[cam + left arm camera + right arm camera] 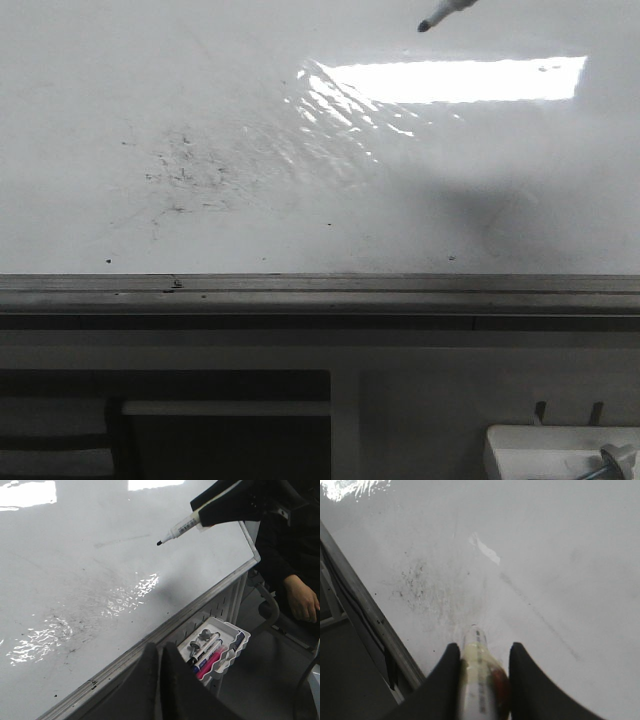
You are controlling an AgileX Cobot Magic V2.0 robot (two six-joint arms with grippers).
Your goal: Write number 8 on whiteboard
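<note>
R gripper [479, 680] clamps a marker [181, 528], tip above the whiteboard [300, 200], not touching. L gripper [161, 680] has fingers pressed together, beside the board rail. Only grey smudges [185, 170] on board.

A marker [445, 14] hangs above the whiteboard [300, 130], a tray [220, 652] hooked below its edge rail.

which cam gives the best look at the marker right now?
Left wrist view: the marker shows side-on, white barrel and black tip clear of the whiteboard, held by the right gripper. Front view catches only the tip end at the top edge. Right wrist view looks down the blurred barrel between the jaws.
</note>
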